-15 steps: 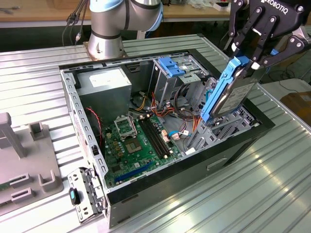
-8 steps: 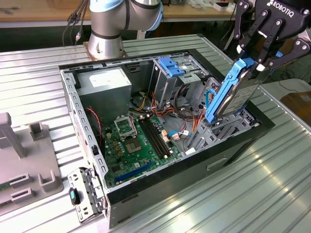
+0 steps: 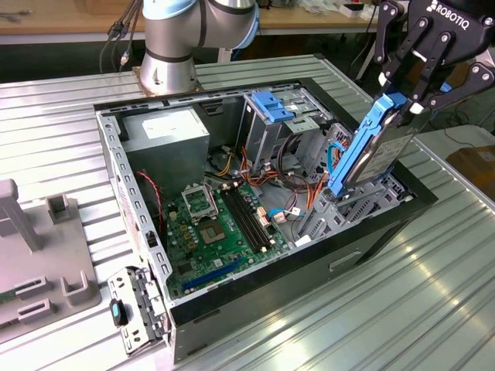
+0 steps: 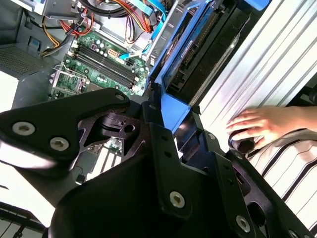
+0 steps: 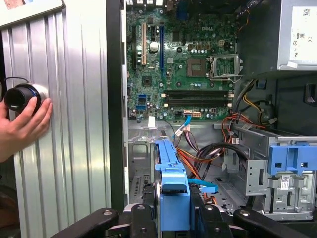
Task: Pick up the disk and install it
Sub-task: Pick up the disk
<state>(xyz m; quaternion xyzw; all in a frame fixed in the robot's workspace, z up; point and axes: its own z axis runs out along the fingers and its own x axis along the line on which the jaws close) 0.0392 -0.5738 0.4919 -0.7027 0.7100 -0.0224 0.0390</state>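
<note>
A ribbed silver metal table (image 3: 402, 309) is carrying everything, and nearest on it, toward the exterior view's left, a grey plastic fixture (image 3: 39, 255) is lying flat. Just beyond, an open black computer case (image 3: 309, 263) is lying on its side with its inside facing up. A green motherboard (image 3: 209, 232) is sitting on the case floor.

At the case's end toward the exterior view's right, the black gripper (image 3: 406, 104) is hanging above the case, closed on the disk (image 3: 370, 151), a flat grey metal hard drive framed by bright blue plastic rails. The fingers are clamping its upper end. The disk is standing steeply tilted on edge, and its lower end is dipping into the grey bay in that corner; whether it is touching the bay cannot be told. In the first wrist view the blue rail (image 5: 173, 198) is showing between the fingers.

Farther in, a blue-topped grey metal drive cage (image 3: 271, 116) is standing beside a large grey power-supply box (image 3: 166, 135). Behind the case, the arm's silver base (image 3: 170, 54) is rising from the table.

In the first wrist view, a person's hand (image 5: 25, 124) is resting on the table against a black round knob (image 5: 20, 96), outside the case.
</note>
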